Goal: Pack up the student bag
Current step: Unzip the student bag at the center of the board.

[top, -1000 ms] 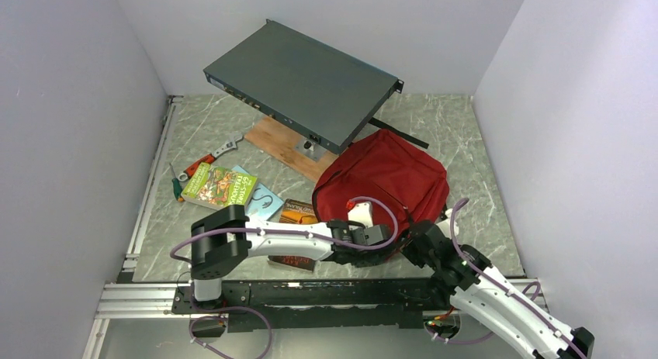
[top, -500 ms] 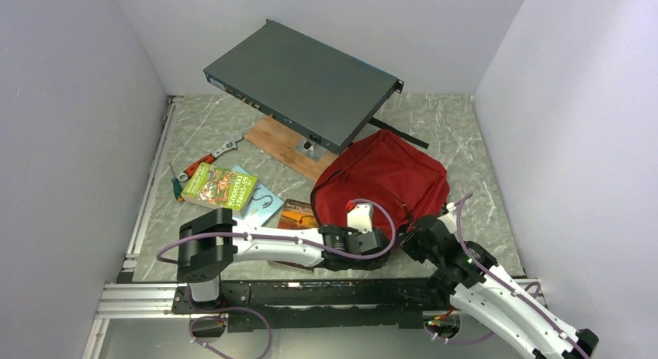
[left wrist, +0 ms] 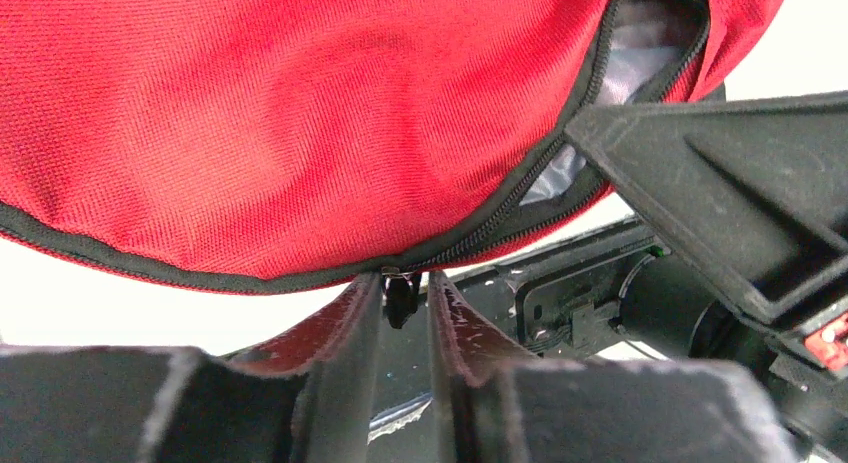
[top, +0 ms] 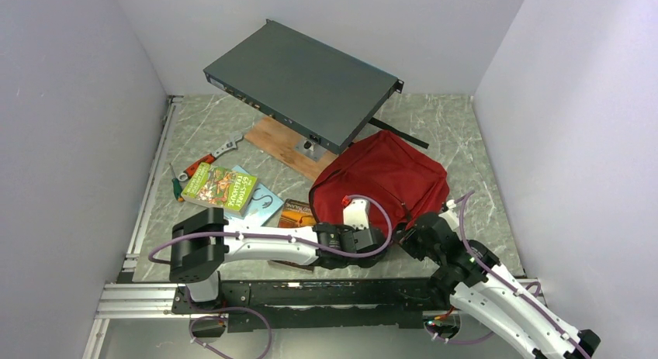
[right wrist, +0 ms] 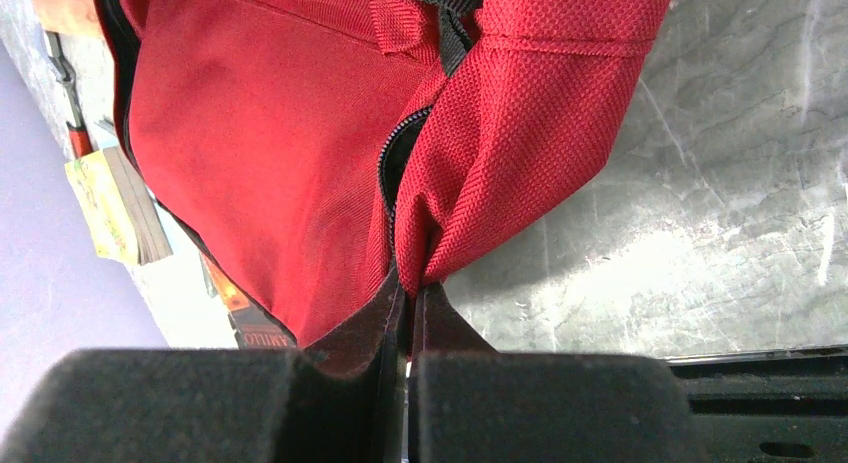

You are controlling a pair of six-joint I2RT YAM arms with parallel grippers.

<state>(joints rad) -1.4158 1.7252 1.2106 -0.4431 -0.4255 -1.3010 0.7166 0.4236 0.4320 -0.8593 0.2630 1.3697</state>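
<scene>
While books lie left of bag, box behind

Cloth, stone, metal, wood
The student bag is coarse-woven red cloth, its lining smooth; the table is glossy veined stone; the box is matt dark metal; the board, bare wood.
</scene>
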